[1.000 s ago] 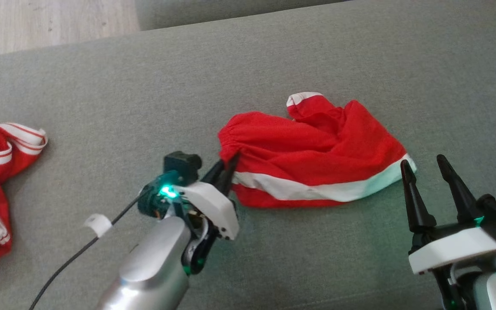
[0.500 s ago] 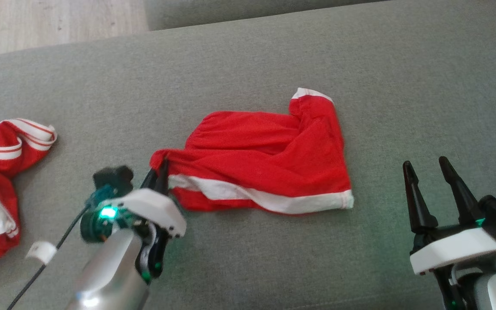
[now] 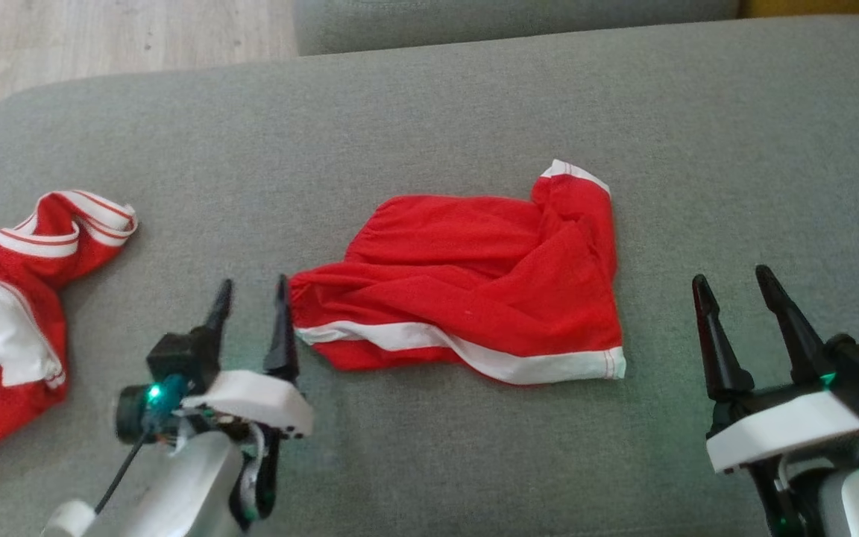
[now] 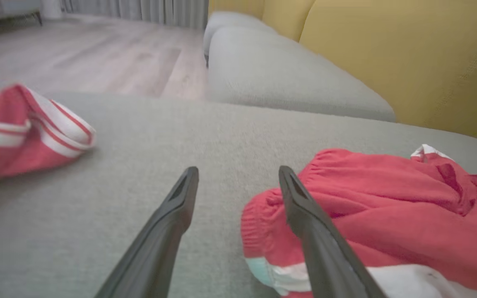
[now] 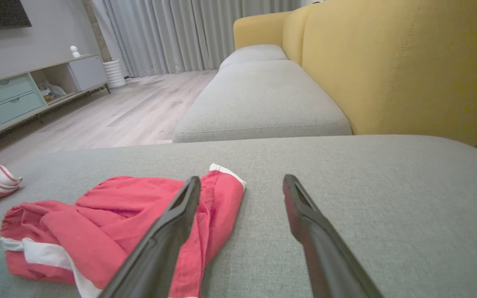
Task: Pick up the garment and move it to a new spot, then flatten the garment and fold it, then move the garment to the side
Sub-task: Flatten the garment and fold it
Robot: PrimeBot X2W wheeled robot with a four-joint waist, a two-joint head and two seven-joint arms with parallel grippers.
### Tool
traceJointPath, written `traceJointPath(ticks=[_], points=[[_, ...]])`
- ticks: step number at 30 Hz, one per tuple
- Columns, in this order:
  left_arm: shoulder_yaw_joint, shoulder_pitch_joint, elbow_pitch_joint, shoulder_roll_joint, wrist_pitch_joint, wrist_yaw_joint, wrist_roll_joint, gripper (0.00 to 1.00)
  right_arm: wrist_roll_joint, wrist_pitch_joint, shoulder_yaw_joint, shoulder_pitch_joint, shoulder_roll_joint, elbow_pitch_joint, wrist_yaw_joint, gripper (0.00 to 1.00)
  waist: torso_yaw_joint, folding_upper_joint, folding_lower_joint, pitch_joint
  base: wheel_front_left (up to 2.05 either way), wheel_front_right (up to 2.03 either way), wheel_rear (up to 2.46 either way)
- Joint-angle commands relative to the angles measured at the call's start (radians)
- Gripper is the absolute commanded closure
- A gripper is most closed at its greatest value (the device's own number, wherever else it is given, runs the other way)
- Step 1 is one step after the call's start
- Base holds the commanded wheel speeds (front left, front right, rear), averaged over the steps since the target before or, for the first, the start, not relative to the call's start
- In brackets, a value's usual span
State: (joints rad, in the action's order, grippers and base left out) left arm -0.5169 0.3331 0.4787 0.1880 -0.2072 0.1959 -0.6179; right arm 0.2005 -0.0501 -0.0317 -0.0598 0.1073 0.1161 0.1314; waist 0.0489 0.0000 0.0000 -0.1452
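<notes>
The left gripper's (image 3: 253,283) fingers (image 3: 280,328) stand wide apart, with bare grey cushion showing between them. Its inner finger lies right beside the gathered waistband corner of the red shorts (image 3: 474,291); whether it touches the cloth cannot be told. In the left wrist view that finger crosses in front of the shorts' (image 4: 387,194) bunched edge, low over the cushion. The right gripper's (image 3: 730,276) fingers are also spread, and it hovers to the right of the shorts, apart from their white-hemmed leg.

The shorts lie crumpled near the middle of the grey sofa seat (image 3: 474,112), waistband toward the left gripper. A white stripe runs along their near edge and one leg opening is turned up at the far right. In the right wrist view they (image 5: 110,207) spread to the left of, and partly behind, that gripper's (image 5: 242,178) left finger.

A second red-and-white garment (image 3: 12,298) lies heaped at the seat's left end, well apart from the shorts. Beyond the seat are a yellow backrest (image 5: 387,62) and a pale wooden floor (image 3: 101,37).
</notes>
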Motion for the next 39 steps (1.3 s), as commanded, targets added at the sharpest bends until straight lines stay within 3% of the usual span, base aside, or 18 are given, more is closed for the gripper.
traceJointPath(ticks=[1,6,13,24,28,34,39], points=[[0.037,0.007,-0.062,0.052,-0.028,0.031,0.041,0.00,-0.009,-0.002,-0.029,0.041,0.017,0.044,-0.001,0.00,-0.008,0.0000,0.0000,0.005,0.00,0.00,0.00],[0.054,-0.054,-0.189,0.119,-0.047,0.110,0.128,0.00,-0.015,-0.012,-0.037,0.032,0.015,0.059,-0.001,0.00,-0.024,0.0000,0.0000,0.016,0.00,0.00,0.00],[0.057,-0.138,-0.320,0.185,-0.015,0.182,0.176,0.00,-0.022,-0.020,-0.039,0.018,0.013,0.074,-0.001,0.00,-0.033,0.0000,0.0000,0.018,0.00,0.00,0.00],[0.049,-0.178,-0.416,0.213,0.045,0.205,0.169,0.00,-0.019,-0.022,-0.039,0.018,0.013,0.081,-0.001,0.00,-0.029,0.0000,0.0000,0.014,0.00,0.00,0.00],[0.033,-0.171,-0.425,0.213,0.063,0.190,0.164,0.00,-0.017,-0.023,-0.038,0.019,0.011,0.080,-0.001,0.00,-0.028,0.0000,0.0000,0.010,0.00,0.00,0.00],[-0.065,-0.114,-0.361,0.166,0.203,0.081,0.110,0.00,-0.012,-0.027,-0.041,0.023,0.010,0.077,-0.001,0.00,-0.030,0.0000,0.0000,-0.003,0.00,0.00,0.00],[-0.097,-0.043,-0.246,0.123,0.252,0.032,0.086,0.00,-0.004,-0.027,-0.053,0.034,0.011,0.070,-0.001,0.00,-0.023,0.0000,0.0000,-0.018,0.00,0.00,0.00]])
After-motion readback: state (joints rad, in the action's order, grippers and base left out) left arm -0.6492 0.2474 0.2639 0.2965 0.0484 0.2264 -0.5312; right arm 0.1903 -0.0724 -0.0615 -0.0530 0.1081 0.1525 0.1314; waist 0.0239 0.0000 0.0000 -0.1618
